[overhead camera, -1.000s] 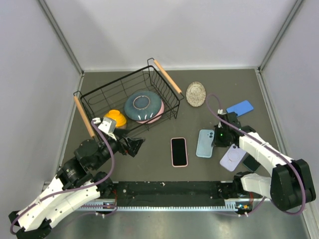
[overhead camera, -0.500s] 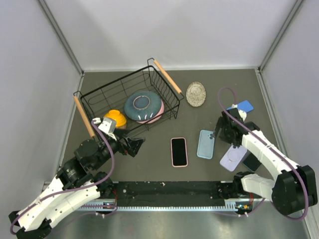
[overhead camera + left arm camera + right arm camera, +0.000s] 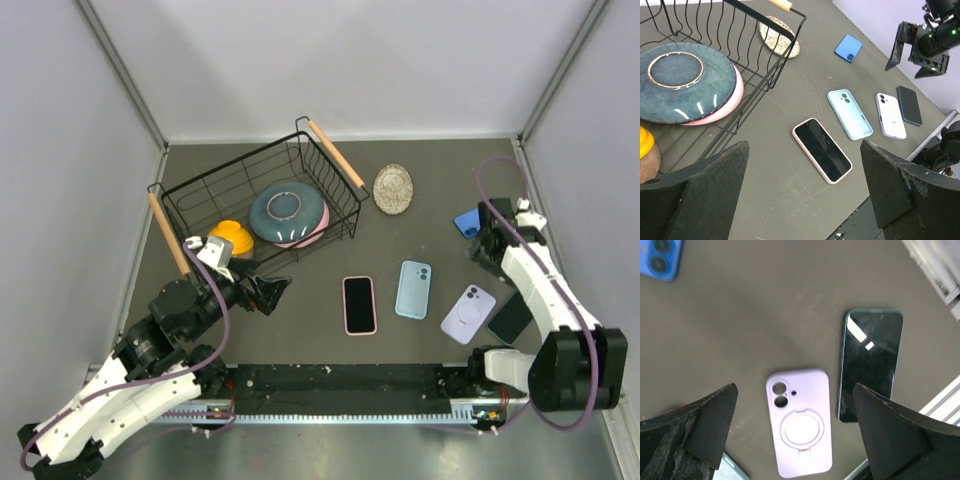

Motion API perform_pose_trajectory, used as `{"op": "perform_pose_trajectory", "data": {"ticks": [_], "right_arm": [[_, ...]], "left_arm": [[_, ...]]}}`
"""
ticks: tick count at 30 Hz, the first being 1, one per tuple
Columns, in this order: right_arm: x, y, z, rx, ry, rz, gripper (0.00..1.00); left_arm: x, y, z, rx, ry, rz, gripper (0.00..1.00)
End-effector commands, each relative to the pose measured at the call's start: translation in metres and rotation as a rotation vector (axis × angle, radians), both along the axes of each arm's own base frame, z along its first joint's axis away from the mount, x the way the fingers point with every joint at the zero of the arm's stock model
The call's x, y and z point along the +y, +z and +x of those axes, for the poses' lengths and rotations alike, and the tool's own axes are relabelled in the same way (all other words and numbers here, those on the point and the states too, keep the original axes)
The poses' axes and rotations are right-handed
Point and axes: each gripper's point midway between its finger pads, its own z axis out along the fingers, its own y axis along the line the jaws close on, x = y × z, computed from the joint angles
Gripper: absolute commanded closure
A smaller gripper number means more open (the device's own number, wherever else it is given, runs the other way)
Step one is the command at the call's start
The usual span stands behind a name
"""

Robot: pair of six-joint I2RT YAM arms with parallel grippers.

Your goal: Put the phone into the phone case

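At the table's right side: right gripper (image 3: pixel 486 245) hangs with jaws spread, empty. Below it the dark phone (image 3: pixel 870 365) lies screen up just beside the lilac case (image 3: pixel 800 430). Left gripper (image 3: pixel 272 291) is also spread, near the basket (image 3: pixel 225 160). The case lies ring side up and probably needs turning first. Then pinch the phone's long edges, align corners, press in.

The right claw (image 3: pixel 484 248) opened, left the light-blue phone (image 3: pixel 413 288) and drew back toward the bench's (image 3: pixel 430 170) far right.
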Motion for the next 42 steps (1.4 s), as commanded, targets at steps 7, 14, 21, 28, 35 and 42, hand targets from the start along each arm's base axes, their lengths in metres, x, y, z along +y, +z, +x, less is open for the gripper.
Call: {"op": "perform_pose_trajectory", "data": {"ticks": [7, 14, 21, 28, 35, 42], "right_arm": [[-0.026, 0.045, 0.113, -0.134, -0.150, -0.060, 0.02], [-0.035, 0.013, 0.178, -0.129, -0.289, -0.004, 0.03], [-0.043, -0.002, 0.219, -0.154, -0.397, 0.060, 0.05], [-0.042, -0.027, 0.234, -0.112, -0.399, 0.091, 0.04], [-0.043, -0.051, 0.227, -0.074, -0.461, 0.127, 0.04], [-0.042, -0.071, 0.225, -0.029, -0.466, 0.139, 0.05]], "left_arm": [[-0.003, 0.009, 0.002, -0.029, -0.006, -0.019, 0.01], [-0.001, 0.008, 0.004, -0.030, 0.010, -0.016, 0.01], [0.000, 0.006, 0.008, -0.025, 0.028, -0.001, 0.01], [-0.002, 0.001, 0.012, -0.014, 0.037, 0.020, 0.01], [0.002, 0.000, 0.013, -0.009, 0.055, 0.024, 0.01], [0.002, -0.002, 0.013, -0.004, 0.057, 0.030, 0.01]]}}
